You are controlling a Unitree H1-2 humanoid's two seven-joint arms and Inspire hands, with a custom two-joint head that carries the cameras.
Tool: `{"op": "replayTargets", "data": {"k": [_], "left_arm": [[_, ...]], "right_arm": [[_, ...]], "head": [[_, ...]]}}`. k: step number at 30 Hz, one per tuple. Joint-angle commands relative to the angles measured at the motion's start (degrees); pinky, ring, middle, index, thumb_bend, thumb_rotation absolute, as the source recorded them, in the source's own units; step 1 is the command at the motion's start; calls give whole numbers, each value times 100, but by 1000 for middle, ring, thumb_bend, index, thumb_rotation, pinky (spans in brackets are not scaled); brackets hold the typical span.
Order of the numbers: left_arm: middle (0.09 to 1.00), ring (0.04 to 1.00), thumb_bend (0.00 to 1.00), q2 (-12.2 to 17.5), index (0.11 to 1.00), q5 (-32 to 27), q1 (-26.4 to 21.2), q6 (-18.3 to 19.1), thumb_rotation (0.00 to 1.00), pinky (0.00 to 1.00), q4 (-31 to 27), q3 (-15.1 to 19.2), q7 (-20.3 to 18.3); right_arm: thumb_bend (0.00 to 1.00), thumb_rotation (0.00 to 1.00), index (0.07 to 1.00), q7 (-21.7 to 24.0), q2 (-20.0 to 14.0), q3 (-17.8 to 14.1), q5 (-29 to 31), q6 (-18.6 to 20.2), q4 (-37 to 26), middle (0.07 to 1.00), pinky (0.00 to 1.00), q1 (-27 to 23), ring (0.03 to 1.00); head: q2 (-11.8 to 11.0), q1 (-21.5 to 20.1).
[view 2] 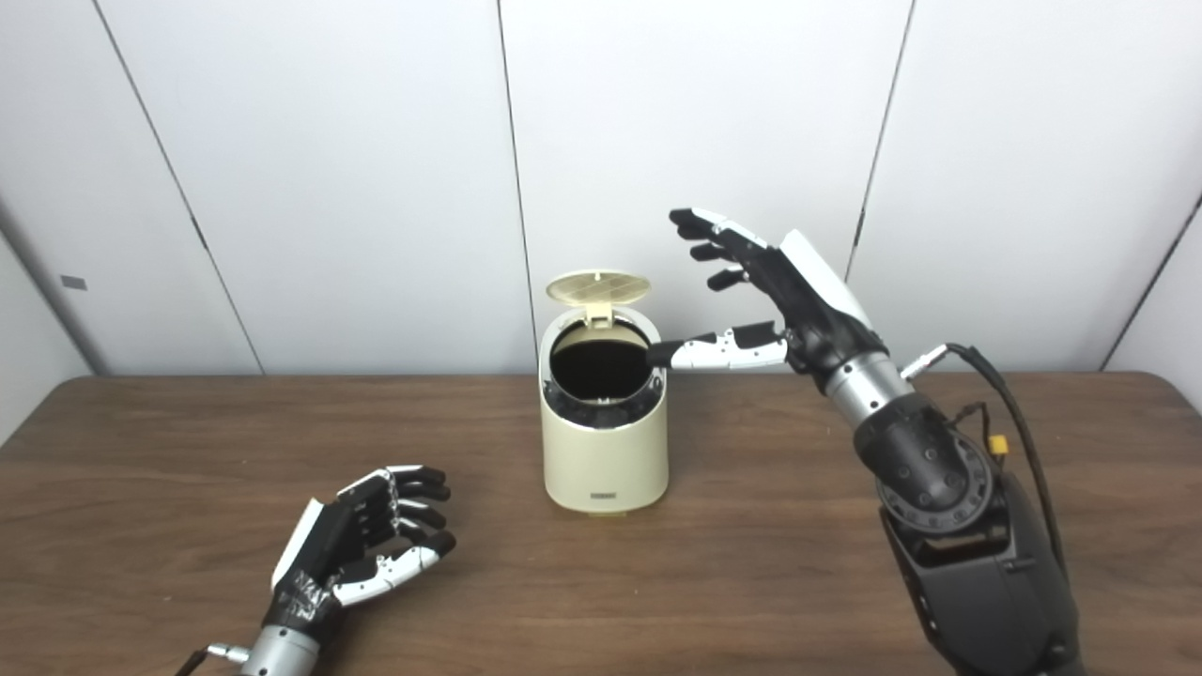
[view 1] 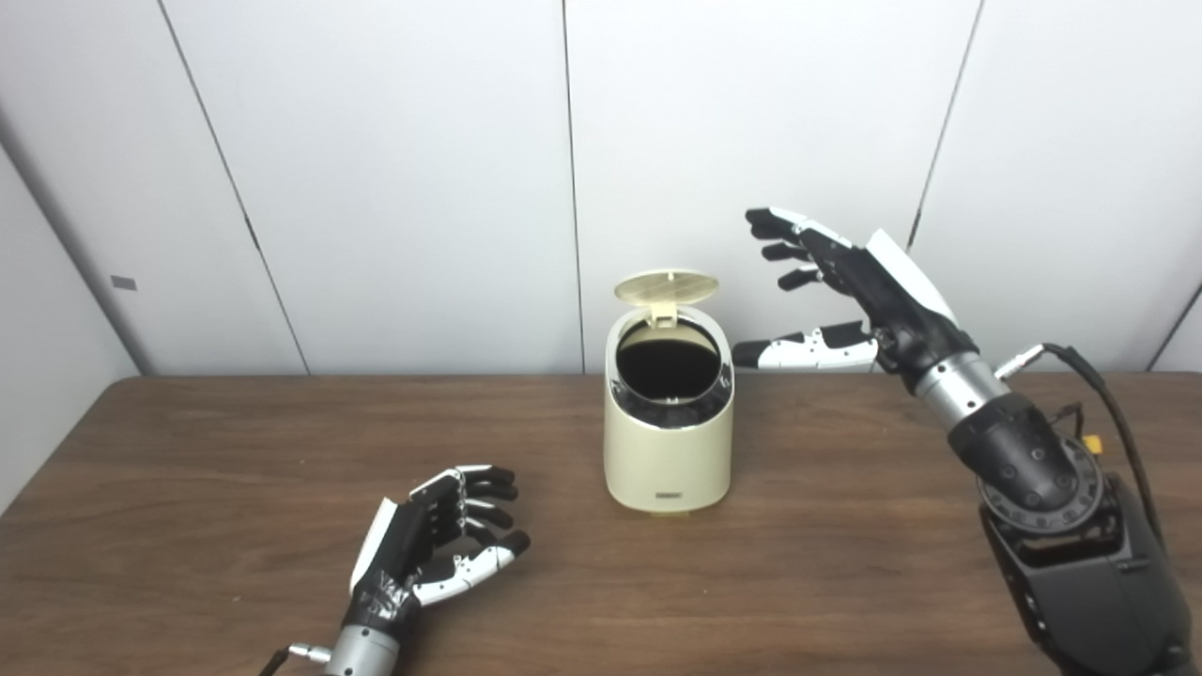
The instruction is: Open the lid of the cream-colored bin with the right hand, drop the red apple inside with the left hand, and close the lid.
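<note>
Nearest to you, low at the front left of the table [view 1: 188, 451], your left hand [view 1: 427, 540] hovers a little above the wood with its fingers loosely curled and spread; it grips nothing, and nothing lies between the fingers and the thumb. Look past it to the cream-colored bin [view 1: 669, 441], which stands upright near the middle of the table, well apart from that hand. Its lid [view 1: 666, 286] is swung up on the rear hinge and stands almost vertical behind the opening, showing you its ribbed underside. A shiny metal ring edges the round mouth, and the inside reads as plain dark, so you cannot tell what, if anything, lies at the bottom. A small label sits low on the front wall. No red apple shows anywhere on the table or in either hand. Your right hand [view 1: 850, 286] hangs in the air to the right of the bin and a little above its rim, fingers [view 1: 779, 225] stretched out and apart toward the raised lid, thumb pointing left toward the bin's upper edge. It is released and holds nothing; the thumb tip comes very close to the rim, but whether it touches you cannot tell from these views. Behind everything stands a plain white panelled wall [view 1: 394, 169].
</note>
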Motion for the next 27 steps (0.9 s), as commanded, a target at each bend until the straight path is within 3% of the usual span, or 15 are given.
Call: {"op": "replayTargets", "data": {"k": [1, 4, 9, 13, 19, 27], "left_arm": [[669, 570, 630, 19, 689, -20, -78, -248, 50, 465, 102, -14, -25], [669, 564, 641, -10, 685, -58, -77, -302, 37, 468, 130, -22, -69], [664, 574, 667, -42, 679, 35, -58, -330, 64, 501, 141, -33, -28], [663, 579, 681, -71, 675, 48, -51, -395, 68, 513, 159, -37, -26], [664, 580, 690, -97, 673, 80, -46, -376, 88, 512, 128, -32, -8], [658, 573, 694, -115, 676, 53, -51, -323, 80, 502, 120, -18, -20]], "right_arm": [[708, 396, 868, 11, -10, 30, -114, 39, 15, 874, 702, -465, 834], [719, 411, 870, 93, -37, 231, -335, 102, 155, 883, 682, -704, 832], [719, 422, 860, 322, -97, 497, -637, 274, 272, 891, 749, -942, 863], [735, 457, 839, 414, -179, 691, -865, 35, 461, 886, 763, -1024, 875], [715, 533, 859, 858, -443, 1131, -1296, -89, 268, 907, 873, -1055, 993], [742, 555, 842, 917, -505, 1184, -1463, -392, 186, 866, 835, -933, 997]], "head": [[4, -8], [-4, 7], [3, 30], [8, 64], [24, 63], [60, 80]]}}
